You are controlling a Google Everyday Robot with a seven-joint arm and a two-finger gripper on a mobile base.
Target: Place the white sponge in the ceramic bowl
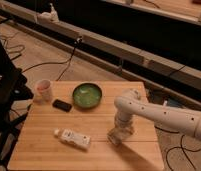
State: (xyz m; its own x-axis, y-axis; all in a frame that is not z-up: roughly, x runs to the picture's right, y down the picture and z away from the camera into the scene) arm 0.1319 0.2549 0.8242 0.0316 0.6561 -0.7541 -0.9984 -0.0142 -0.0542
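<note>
On a wooden table point(44, 156), the white arm's gripper point(123, 129) points down onto the sponge point(115, 138), covering most of it so its hold cannot be told, well apart from the green bowl point(87, 95), which has a blurry cup point(44, 90) and a black slab point(62, 105) nearby.

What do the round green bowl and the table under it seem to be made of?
Round green bowl: likely glazed ceramic, since its inside shines. Table: pale wood, smooth finish, with plank seams showing. The gripper is down at the off-white sponge, right of the bowl and nearer the camera.
</note>
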